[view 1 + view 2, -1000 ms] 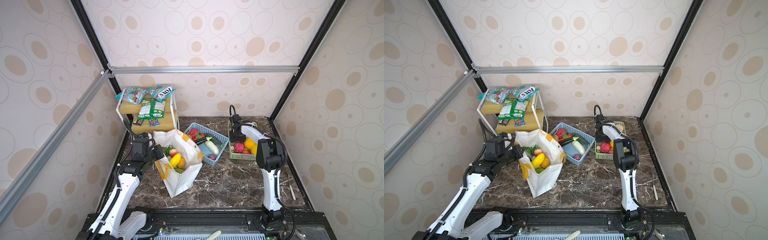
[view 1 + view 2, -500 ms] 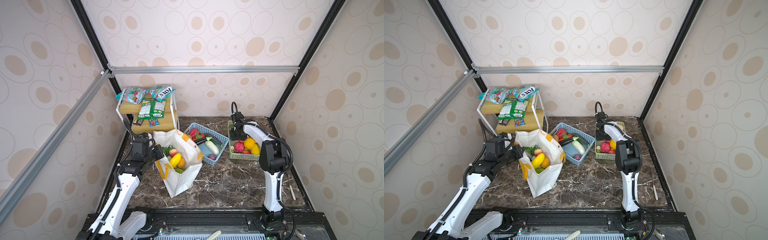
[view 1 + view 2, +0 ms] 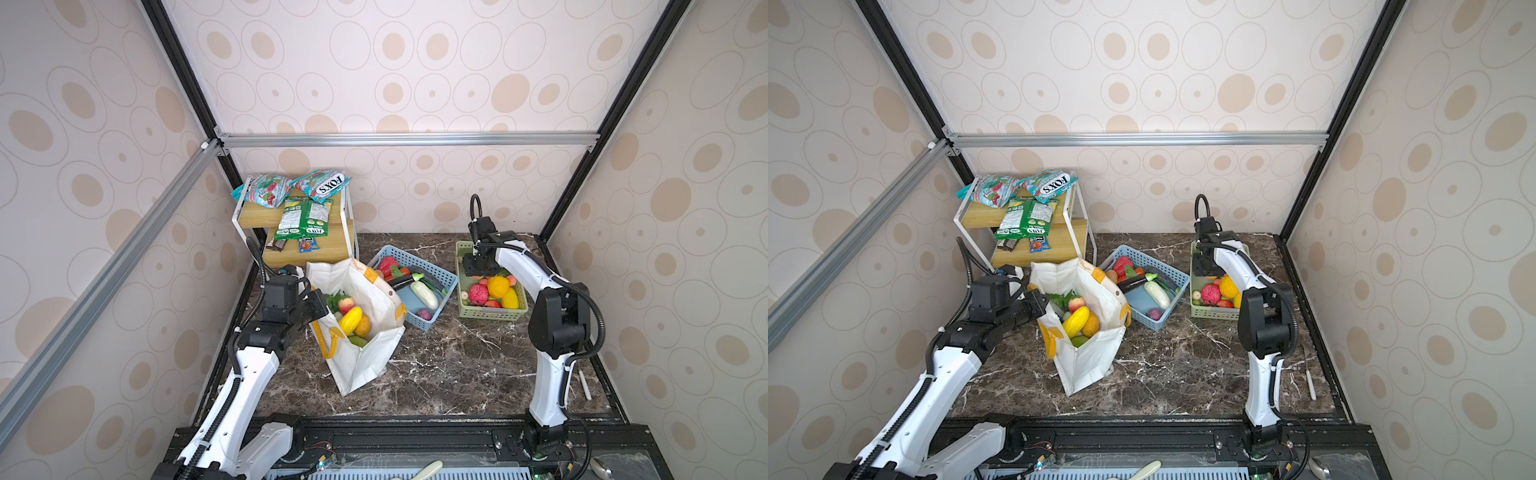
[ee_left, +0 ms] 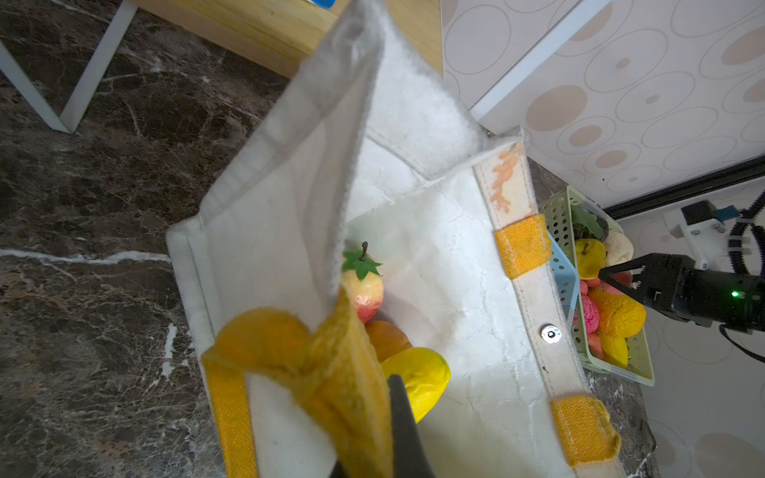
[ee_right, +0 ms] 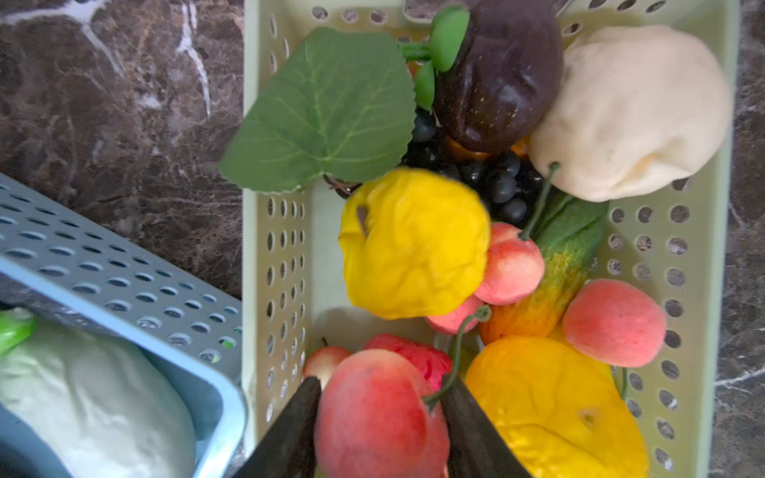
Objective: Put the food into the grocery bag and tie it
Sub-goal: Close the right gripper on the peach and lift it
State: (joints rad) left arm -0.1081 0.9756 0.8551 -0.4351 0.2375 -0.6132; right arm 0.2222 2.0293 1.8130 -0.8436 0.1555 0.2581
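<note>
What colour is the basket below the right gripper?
The basket is pale green, clearest in the right wrist view.

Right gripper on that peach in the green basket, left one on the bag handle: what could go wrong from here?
1. The right gripper pinches the round peach by its sides; it may slip out on the carry over the blue basket.
2. A green stem lies against the peach and could snag on the lift.
3. The bag seems held open by the left gripper on its handle; if that slips, the mouth may fold.
</note>
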